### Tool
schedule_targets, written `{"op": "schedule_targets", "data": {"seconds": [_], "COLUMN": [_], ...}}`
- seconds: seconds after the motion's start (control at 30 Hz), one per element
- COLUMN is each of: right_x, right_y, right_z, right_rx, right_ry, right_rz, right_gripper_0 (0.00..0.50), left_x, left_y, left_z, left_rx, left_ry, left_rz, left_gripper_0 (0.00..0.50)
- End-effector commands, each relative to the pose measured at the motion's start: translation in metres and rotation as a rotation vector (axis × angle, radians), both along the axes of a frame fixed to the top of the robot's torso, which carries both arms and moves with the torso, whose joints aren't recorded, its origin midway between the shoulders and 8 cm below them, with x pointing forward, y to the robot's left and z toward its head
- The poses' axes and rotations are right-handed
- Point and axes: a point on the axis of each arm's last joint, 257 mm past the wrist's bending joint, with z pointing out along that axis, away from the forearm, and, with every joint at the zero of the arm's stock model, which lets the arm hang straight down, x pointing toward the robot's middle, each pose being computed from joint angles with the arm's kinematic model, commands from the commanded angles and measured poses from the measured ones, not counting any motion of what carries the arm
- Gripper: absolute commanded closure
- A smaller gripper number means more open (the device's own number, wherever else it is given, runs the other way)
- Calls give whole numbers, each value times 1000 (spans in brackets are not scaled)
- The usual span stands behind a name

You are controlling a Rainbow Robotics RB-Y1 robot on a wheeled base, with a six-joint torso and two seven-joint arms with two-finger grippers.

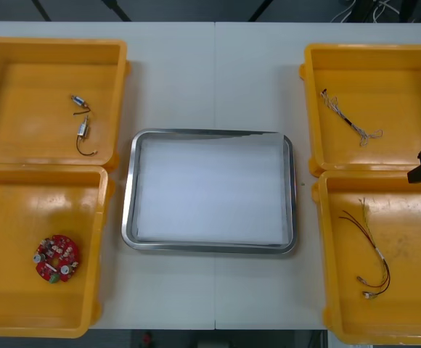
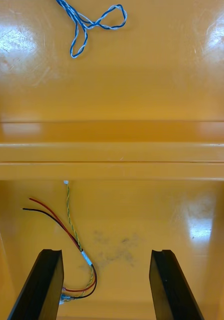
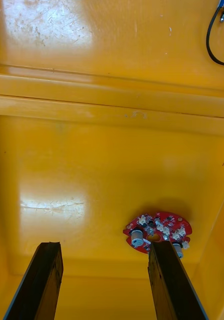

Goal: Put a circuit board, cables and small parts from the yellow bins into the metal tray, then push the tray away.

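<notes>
Saw a light table (image 1: pixel 214 72) under everything. Found the metal tray (image 1: pixel 210 247) at its middle, white inside. Found the round red circuit board (image 1: pixel 56 258) lying flat in the near left bin (image 1: pixel 14 210), and two small metal parts (image 1: pixel 84 129) on black cables (image 3: pixel 208 40) in the far left bin (image 1: pixel 29 72). Spotted a twisted blue and white cable (image 2: pixel 86 22) in the far right bin (image 1: pixel 406 80) and a red and yellow cable (image 2: pixel 66 225) in the near right bin (image 1: pixel 414 239). Caught the left gripper (image 3: pixel 104 247) over the near left bin, fingers wide apart, gripping nothing, one finger just in front of the board. Caught the right gripper (image 2: pixel 105 255) likewise spread and empty above the near right bin, that cable beside one finger.
</notes>
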Motion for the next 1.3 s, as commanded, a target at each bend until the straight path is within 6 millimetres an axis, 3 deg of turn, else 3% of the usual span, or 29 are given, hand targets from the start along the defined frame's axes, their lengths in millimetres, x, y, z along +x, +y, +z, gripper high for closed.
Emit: {"op": "schedule_targets", "data": {"seconds": [0.03, 1.3], "right_x": [-2, -2], "right_y": [3, 3], "right_z": [-3, -3], "right_rx": [-10, -10], "right_ry": [0, 0], "right_rz": [20, 20], "right_gripper_0": [0, 0], "left_x": [1, 1], "left_y": [14, 14], "left_z": [15, 15], "left_rx": [75, 75], "left_ry": [-22, -22], "left_rz": [-39, -39], "left_gripper_0": [0, 0]}}
